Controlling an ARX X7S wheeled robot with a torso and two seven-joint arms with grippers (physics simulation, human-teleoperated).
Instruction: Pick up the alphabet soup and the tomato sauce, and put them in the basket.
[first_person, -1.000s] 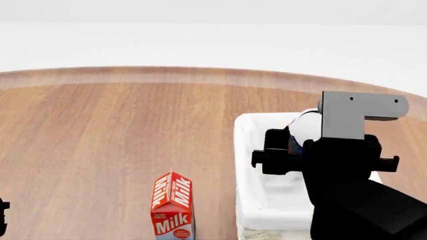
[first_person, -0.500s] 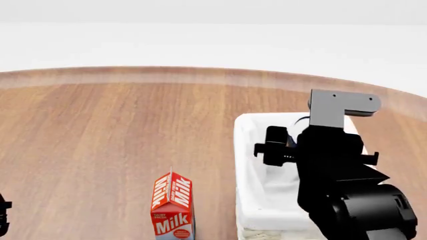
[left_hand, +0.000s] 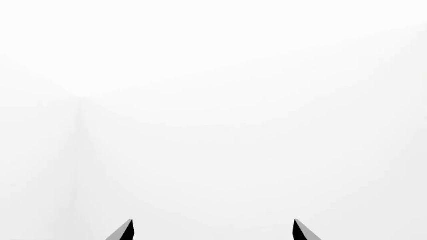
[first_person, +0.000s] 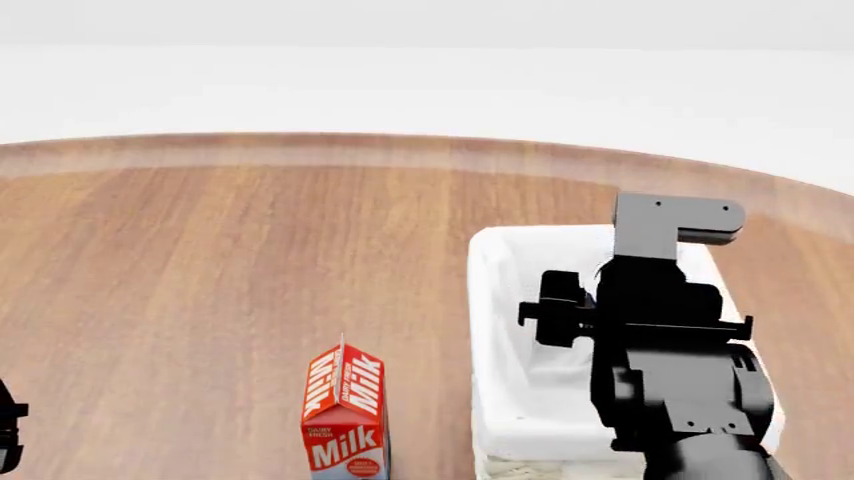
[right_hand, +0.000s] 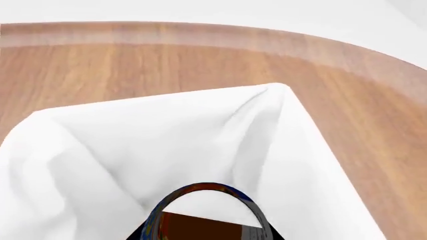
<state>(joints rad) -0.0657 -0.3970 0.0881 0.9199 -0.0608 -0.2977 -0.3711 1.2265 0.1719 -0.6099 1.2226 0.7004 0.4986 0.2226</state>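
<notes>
1. Pale, featureless backdrop beyond a round wooden table (first_person: 200, 260); on it a red milk carton (first_person: 346, 415) near the front edge, and just right of that the basket (first_person: 491, 300), cloth-lined and cream-white.
2. Over the basket's interior: the right arm (first_person: 667, 350), wrist pointing down, blocking most of the far compartment from the head camera.
3. Seen from the right wrist: the alphabet soup (right_hand: 200, 225), blue rim close against the lens, hanging above the folded white lining and inside the basket's walls.
4. Right gripper's fingertips at the bottom edge of its wrist view, one on each side of the can; judging by the can sitting high and tight to the wrist rather than down on the cloth, clamped on the can.
5. Left gripper (left_hand: 212, 231): tips spread wide, nothing between them, facing blank white; parked low at the table's left edge, well apart from the basket.
6. Tomato sauce: not in any view, so still to be found and fetched.
7. Step in hand, by the look of it: setting the soup down in the basket.
8. To do it well:
   - Lower straight, keeping clear of the near wall and the cloth fold.
   - Release only once the can's base meets the lining, to avoid a bounce or a topple.
   - Open fully, then lift vertically so neither finger drags the can or snags cloth.
</notes>
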